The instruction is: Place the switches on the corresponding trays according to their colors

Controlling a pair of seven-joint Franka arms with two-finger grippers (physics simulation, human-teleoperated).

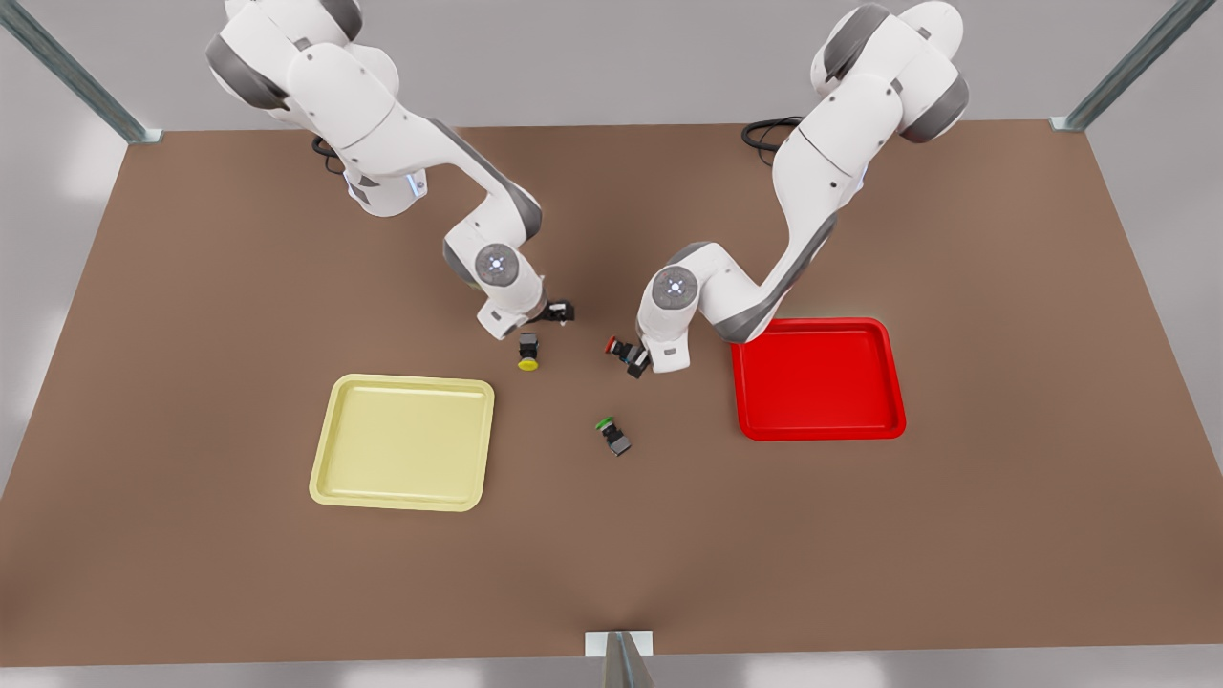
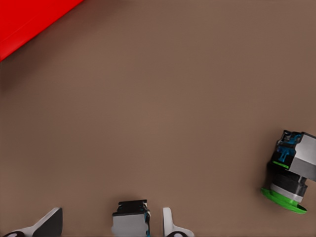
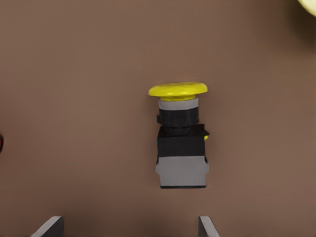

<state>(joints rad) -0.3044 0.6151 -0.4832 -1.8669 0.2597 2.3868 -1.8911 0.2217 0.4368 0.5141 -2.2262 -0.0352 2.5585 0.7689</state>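
**Front view, then each wrist: both grippers spread over their switches**

Front view: on the brown table (image 1: 191, 287) the yellow tray (image 1: 330, 478) lies toward the front view's left and the red tray (image 1: 889, 382) toward its right, well apart, with a wide strip of bare table between them. Three switches lie on their sides in that strip. The yellow switch (image 1: 527, 352) is just beyond the yellow tray's far right corner, outside the rim. The red switch (image 1: 621, 350) lies near the red tray's left rim but apart from it. The green switch (image 1: 612, 435) lies nearer the camera, clear of both trays. The right gripper (image 1: 559, 311) hangs just beyond the yellow switch. The left gripper (image 1: 632, 355) is low at the red switch's dark body.

Left wrist view: the left gripper (image 2: 108, 224) has its fingers (image 2: 49, 223) spread, with the switch body (image 2: 131, 222) between them, closer to one finger than the other; contact cannot be told. The green switch (image 2: 289, 173) lies well off to one side, and an edge of the red tray (image 2: 29, 19) shows far off, with bare table all the way to it.

Right wrist view: the right gripper (image 3: 128, 228) has both fingertips (image 3: 49, 227) spread wide, apart from the yellow switch (image 3: 180, 143), which lies ahead of them with open table all round it. A sliver of the yellow tray (image 3: 310, 5) shows at a corner.
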